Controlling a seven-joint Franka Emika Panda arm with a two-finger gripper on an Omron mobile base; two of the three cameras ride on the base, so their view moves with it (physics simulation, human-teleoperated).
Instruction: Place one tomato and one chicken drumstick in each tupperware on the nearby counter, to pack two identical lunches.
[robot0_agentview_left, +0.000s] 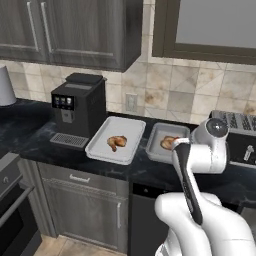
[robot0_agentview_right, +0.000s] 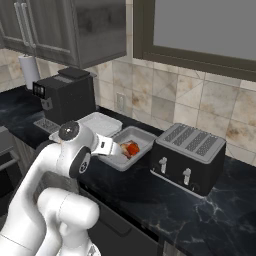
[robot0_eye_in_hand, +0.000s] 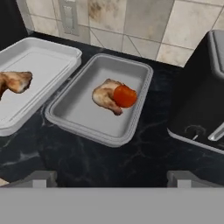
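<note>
The gripper (robot0_eye_in_hand: 112, 177) hangs with its jaws spread wide and nothing between them, over the black counter (robot0_eye_in_hand: 109, 162) at six o'clock in the hand view. Just beyond it, at the centre, the nearer tupperware (robot0_eye_in_hand: 81, 124) holds a chicken drumstick (robot0_eye_in_hand: 104, 95) with a tomato (robot0_eye_in_hand: 124, 96) touching its side. At nine to ten o'clock the second tupperware (robot0_eye_in_hand: 43, 57) holds the other drumstick (robot0_eye_in_hand: 15, 82), and at three o'clock stands a black toaster (robot0_eye_in_hand: 203, 100).

Black coffee machine (robot0_agentview_left: 77, 110) left — black toaster (robot0_agentview_right: 189, 156) right.
</note>
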